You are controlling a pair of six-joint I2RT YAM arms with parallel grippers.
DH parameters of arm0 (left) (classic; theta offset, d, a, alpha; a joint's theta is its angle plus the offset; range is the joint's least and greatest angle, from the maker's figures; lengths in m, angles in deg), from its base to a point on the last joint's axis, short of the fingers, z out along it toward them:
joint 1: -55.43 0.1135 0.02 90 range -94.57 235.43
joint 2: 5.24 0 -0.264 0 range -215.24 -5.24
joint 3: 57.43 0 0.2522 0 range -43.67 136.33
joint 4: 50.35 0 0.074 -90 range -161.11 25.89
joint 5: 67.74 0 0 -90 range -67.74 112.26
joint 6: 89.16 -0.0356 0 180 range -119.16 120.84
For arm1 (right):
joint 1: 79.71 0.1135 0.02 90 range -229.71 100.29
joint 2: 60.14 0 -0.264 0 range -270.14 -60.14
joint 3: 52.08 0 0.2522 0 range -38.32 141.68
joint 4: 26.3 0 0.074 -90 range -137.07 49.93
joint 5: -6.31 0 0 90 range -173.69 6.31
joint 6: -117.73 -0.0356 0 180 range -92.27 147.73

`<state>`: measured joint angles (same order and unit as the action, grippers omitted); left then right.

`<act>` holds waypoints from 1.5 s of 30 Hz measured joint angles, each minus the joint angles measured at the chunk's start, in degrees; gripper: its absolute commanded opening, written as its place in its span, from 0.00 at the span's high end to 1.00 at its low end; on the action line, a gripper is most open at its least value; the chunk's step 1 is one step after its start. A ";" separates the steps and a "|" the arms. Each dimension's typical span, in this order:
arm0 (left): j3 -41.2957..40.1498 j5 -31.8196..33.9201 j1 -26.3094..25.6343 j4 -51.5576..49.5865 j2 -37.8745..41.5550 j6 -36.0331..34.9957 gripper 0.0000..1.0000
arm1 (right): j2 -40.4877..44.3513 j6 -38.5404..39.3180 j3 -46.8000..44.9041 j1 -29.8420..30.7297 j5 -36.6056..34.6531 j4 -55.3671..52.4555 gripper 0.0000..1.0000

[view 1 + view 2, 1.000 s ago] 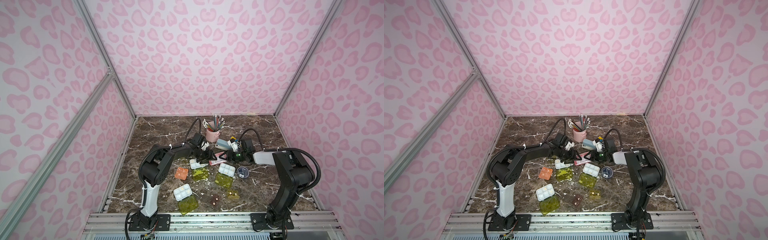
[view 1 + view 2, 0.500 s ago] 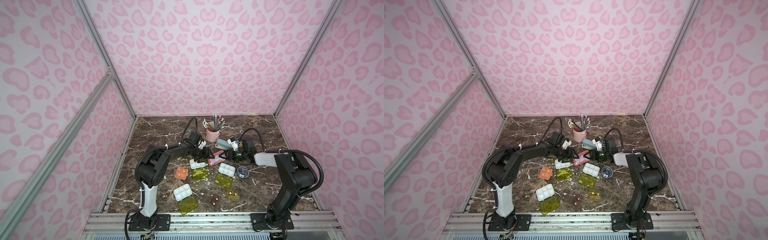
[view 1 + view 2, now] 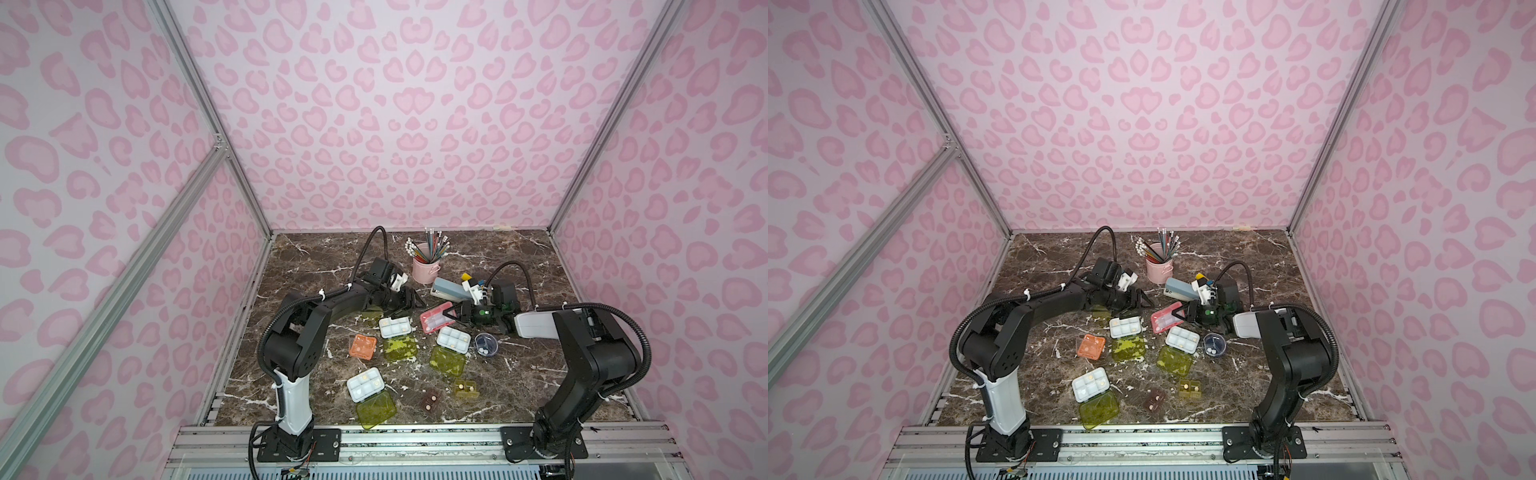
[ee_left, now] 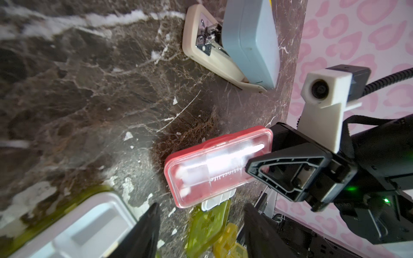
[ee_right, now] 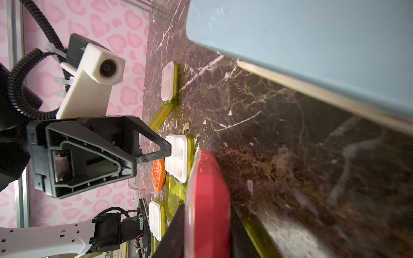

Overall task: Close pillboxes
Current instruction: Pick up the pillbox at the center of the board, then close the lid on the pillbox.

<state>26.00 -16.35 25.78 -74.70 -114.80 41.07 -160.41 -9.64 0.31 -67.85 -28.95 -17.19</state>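
The pink pillbox (image 3: 433, 323) (image 4: 214, 167) stands tilted on edge mid-table, its clear lid flat against the base. My right gripper (image 3: 451, 316) (image 5: 207, 234) is shut on it, one finger on each face. Just left of it my left gripper (image 3: 409, 301) (image 4: 201, 207) hangs open, holding nothing. Three white pillboxes (image 3: 395, 327) (image 3: 453, 338) (image 3: 365, 385) lie with yellow-green lids flung open. The orange pillbox (image 3: 363, 346), brown pillbox (image 3: 429, 401), olive pillbox (image 3: 465, 388) and round dark-blue pillbox (image 3: 485, 344) lie open around them.
A grey-blue stapler (image 3: 449, 289) lies just behind the right gripper, with a yellow glue stick (image 3: 467, 276) behind it. A pink cup of pencils (image 3: 424, 268) stands further back. Another white tray (image 5: 167, 81) sits under the left arm. Pink walls enclose three sides.
My right gripper's jaws have narrowed onto the pink pillbox. The left arm has shifted slightly and its gripper is still open.
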 measured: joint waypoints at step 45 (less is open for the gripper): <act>-6.73 -11.47 -3.17 36.37 7.56 25.44 0.45 | 17.64 -29.75 -5.55 -2.23 5.35 25.44 0.73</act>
<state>19.27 -27.83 22.61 -38.33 -107.24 66.51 -142.77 -39.38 -5.24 -70.08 -23.60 8.25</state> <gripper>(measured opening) 0.578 0.266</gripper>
